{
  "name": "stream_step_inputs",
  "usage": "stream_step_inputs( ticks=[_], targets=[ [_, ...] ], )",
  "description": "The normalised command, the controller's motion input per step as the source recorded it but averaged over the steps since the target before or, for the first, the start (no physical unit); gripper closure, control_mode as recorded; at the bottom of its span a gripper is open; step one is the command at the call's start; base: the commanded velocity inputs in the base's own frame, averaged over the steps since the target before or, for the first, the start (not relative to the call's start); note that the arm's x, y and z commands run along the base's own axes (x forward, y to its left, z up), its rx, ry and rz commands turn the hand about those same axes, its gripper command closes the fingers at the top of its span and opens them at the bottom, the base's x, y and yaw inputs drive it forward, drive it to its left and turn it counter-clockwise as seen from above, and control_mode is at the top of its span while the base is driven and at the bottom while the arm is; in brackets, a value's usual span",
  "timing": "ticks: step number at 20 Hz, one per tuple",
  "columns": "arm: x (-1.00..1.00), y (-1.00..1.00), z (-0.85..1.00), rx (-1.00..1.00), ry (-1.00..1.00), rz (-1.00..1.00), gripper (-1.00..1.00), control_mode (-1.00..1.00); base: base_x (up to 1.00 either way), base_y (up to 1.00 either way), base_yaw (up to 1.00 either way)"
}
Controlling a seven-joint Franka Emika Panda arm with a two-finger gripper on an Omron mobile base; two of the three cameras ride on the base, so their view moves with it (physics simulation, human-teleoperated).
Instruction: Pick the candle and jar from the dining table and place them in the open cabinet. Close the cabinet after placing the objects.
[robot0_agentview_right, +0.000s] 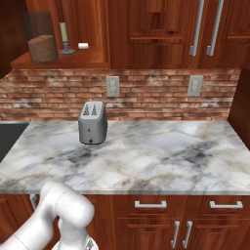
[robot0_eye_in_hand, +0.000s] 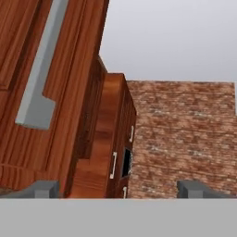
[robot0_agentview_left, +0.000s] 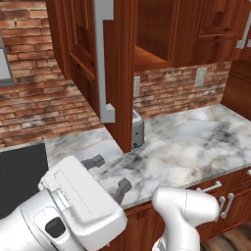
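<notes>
Red brick backs a grey-veined marble worktop [robot0_agentview_right: 146, 156], with reddish wood units below it and the cabinet [robot0_agentview_left: 147, 34] hanging above. Seen from the left base camera, the pincer [robot0_agentview_left: 109, 173] sits low over the worktop's near edge, its two dark fingertips [robot0_agentview_left: 94, 161] spread wide apart with nothing between them and touching nothing. Just above and beyond it hangs the cabinet's swung-out door [robot0_agentview_left: 120, 73], edge-on, with its long silver bar handle [robot0_agentview_left: 104, 59] running down to a foot not far over the fingertips. The hand view looks up along that same door [robot0_eye_in_hand: 55, 92] and handle [robot0_eye_in_hand: 44, 69], the door close on the left of the pincer [robot0_eye_in_hand: 118, 189], whose fingertips [robot0_eye_in_hand: 44, 189] stand far apart at the bottom of the picture, empty.

A silver toaster [robot0_agentview_right: 93, 122] stands on the worktop beyond the pincer, partly behind the door's lower edge in the left base view.

Higher up, on the cabinet's open shelf [robot0_agentview_right: 63, 61], the jar [robot0_agentview_right: 41, 41] and the candle [robot0_agentview_right: 64, 39] stand upright side by side, near each other but apart, well above the pincer. A small white cylinder [robot0_agentview_right: 83, 46] lies just beside the candle on its other side.
</notes>
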Motion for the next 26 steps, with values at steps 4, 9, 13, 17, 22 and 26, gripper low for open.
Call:
stream_step_inputs(
  ticks=[4,9,13,17,22,26],
  targets=[
    [0.47,0.01,0.0,0.0,0.0,-0.01,-1.0,-1.0,0.0,0.0,0.0],
    [0.32,0.13,0.0,0.0,0.0,0.0,-1.0,-1.0,0.0,0.0,0.0],
    [0.47,0.32,0.0,0.0,0.0,0.0,-1.0,-1.0,0.0,0.0,0.0],
    [0.34,0.4,0.0,0.0,0.0,0.0,-1.0,-1.0,0.0,0.0,0.0],
    [0.27,0.37,0.02,0.0,0.0,0.0,-1.0,-1.0,0.0,0.0,0.0],
    [0.22,0.17,0.13,0.0,0.0,0.0,-1.0,-1.0,0.0,0.0,0.0]
  ],
)
